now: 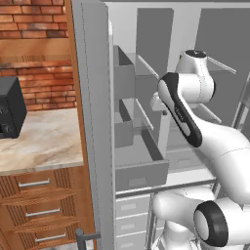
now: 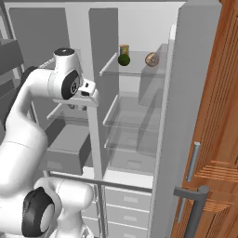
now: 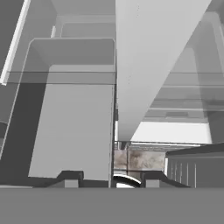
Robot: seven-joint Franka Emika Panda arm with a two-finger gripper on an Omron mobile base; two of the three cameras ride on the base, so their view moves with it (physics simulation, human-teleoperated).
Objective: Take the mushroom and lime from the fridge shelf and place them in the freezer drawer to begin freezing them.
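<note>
Left base view: from behind the arm's left, facing forward and down into the open fridge, fairly near.
Right base view: from behind its right, same fridge interior and arm.
Hand view: looks along the pincer [image 3: 112, 178] down into the freezer drawer [image 3: 70, 127], close.

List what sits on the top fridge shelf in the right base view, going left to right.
On the fridge shelf: narrow yellow-brown upright item at the back with the lime right in front of it, then the mushroom farther right.
</note>
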